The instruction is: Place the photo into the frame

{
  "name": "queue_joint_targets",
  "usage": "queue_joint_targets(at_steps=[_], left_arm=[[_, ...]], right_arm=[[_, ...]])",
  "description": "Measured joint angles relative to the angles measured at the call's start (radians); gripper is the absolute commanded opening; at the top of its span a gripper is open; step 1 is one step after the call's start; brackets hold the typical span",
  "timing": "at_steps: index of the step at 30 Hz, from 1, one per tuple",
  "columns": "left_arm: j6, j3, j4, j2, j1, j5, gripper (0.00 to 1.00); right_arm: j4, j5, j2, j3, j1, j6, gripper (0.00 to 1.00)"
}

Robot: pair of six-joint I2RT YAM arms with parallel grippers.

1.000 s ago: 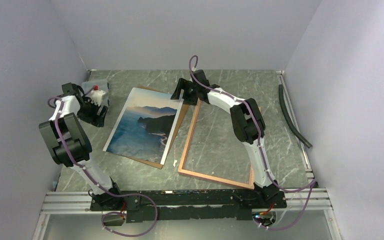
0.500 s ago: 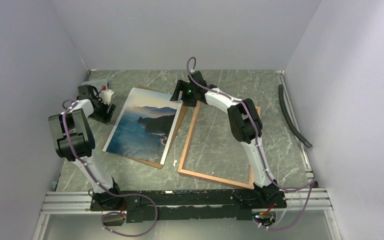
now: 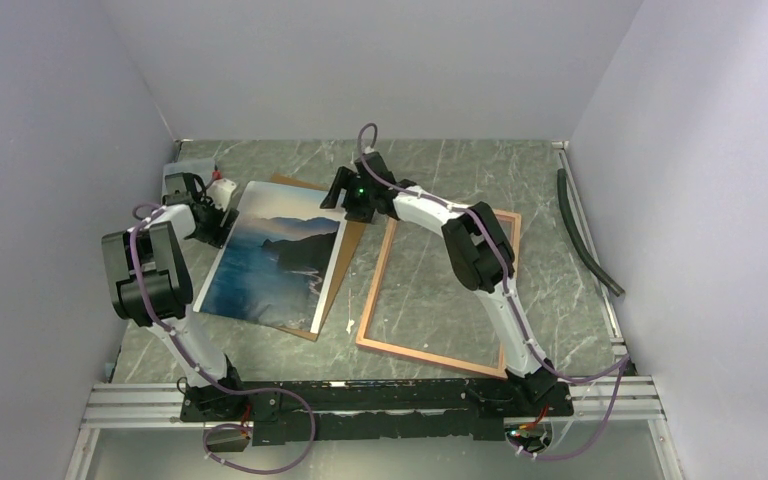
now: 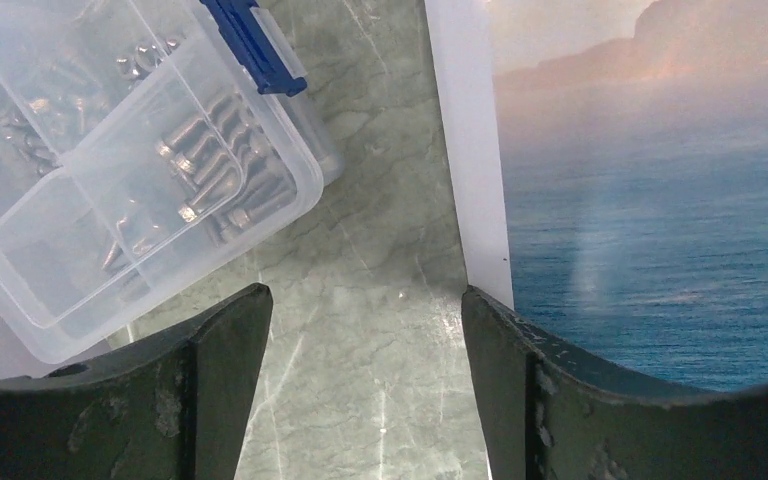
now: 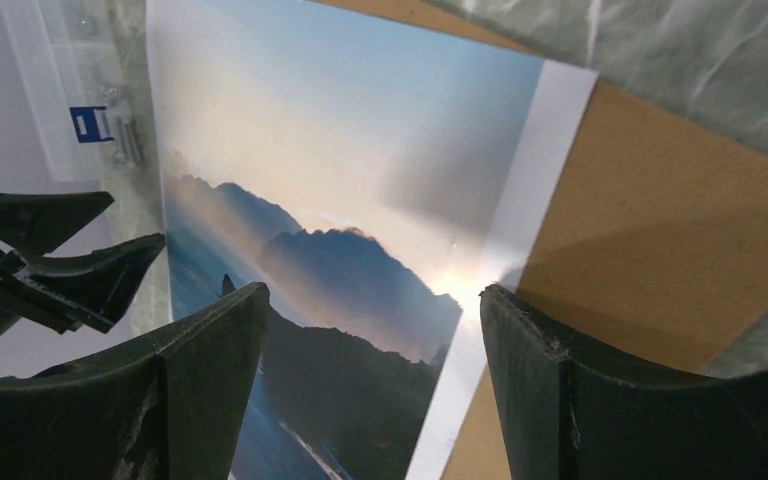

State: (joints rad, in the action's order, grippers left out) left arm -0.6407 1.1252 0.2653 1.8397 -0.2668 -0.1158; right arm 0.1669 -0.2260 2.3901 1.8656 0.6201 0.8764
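The photo (image 3: 272, 262), a glossy print of dark mountains and blue water with a white border, lies on the brown backing board (image 3: 345, 260) left of centre. It also shows in the left wrist view (image 4: 650, 190) and the right wrist view (image 5: 350, 230). The frame (image 3: 440, 285), with tan rails, lies flat to its right. My left gripper (image 3: 212, 212) is open and empty at the photo's far left edge, its right finger (image 4: 520, 370) beside the white border. My right gripper (image 3: 343, 203) is open and empty above the photo's far right corner.
A clear plastic box (image 4: 130, 170) of metal screws with a blue latch sits at the far left, beside my left gripper. A dark hose (image 3: 585, 235) lies along the right wall. Grey walls close in three sides.
The photo and backing board have slid left and turned a little. My right gripper has moved left over the photo's corner. My left gripper has swung in toward the photo's left edge.
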Motion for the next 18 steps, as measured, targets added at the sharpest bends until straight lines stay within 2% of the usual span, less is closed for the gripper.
queue_joint_targets(at_steps=[4, 10, 15, 18], left_arm=[[-0.008, -0.011, -0.007, -0.006, 0.002, -0.005, 0.7], [-0.029, -0.015, -0.006, -0.009, 0.003, -0.02, 0.68], [-0.032, -0.015, 0.011, -0.013, -0.005, -0.032, 0.69], [-0.036, -0.012, 0.031, -0.014, -0.024, -0.053, 0.68]], right_arm=[[-0.01, -0.01, 0.0, -0.001, 0.021, 0.05, 0.82], [-0.029, -0.058, 0.024, 0.016, 0.05, 0.12, 0.84], [-0.002, -0.055, 0.026, 0.034, 0.066, 0.11, 0.86], [0.01, -0.047, -0.018, -0.023, 0.069, 0.087, 0.86]])
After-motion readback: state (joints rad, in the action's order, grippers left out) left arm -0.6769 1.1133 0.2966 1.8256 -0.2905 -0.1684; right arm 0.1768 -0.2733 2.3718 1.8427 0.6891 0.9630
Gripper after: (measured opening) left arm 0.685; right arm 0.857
